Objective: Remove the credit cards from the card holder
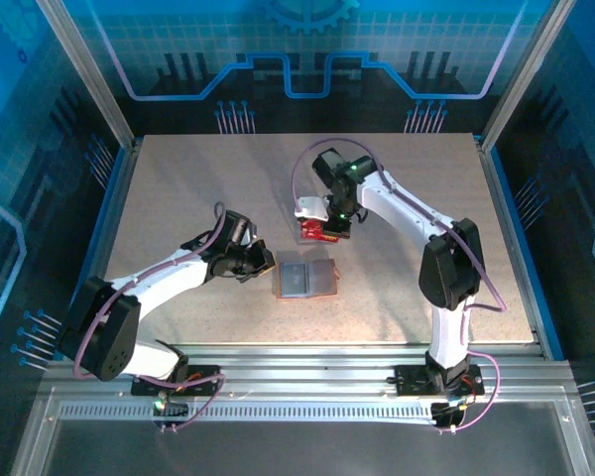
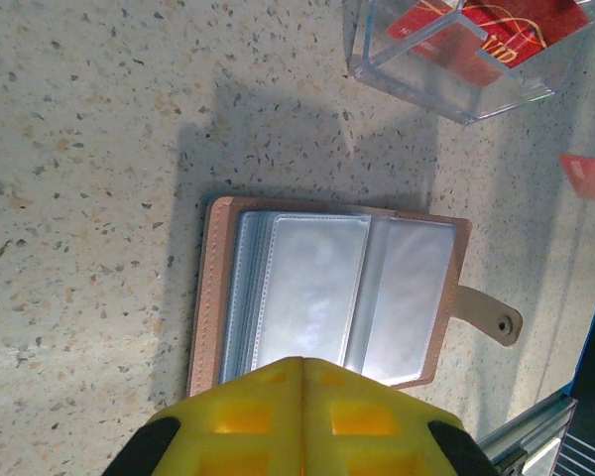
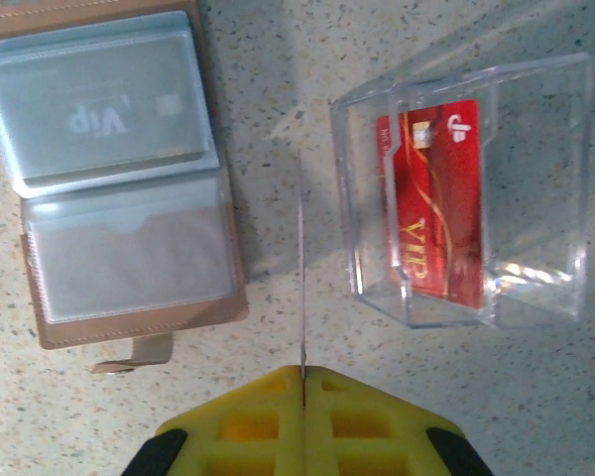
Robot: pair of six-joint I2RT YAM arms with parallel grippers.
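Hand (image 2: 302, 362) is pinched closed, tips right over the near edge of the open wallet (image 2: 307, 288), which lies flat on the speckled bench (image 2: 79, 149). Further ahead and to the right is a clear box (image 2: 446, 79) with red cards (image 2: 501, 25) inside.

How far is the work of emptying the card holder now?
Done: red cards are in the clear container. In hand: the right hand pinches one thin card, edge-on, beside it. Still to do: a Vip card sits in a sleeve of the card holder.
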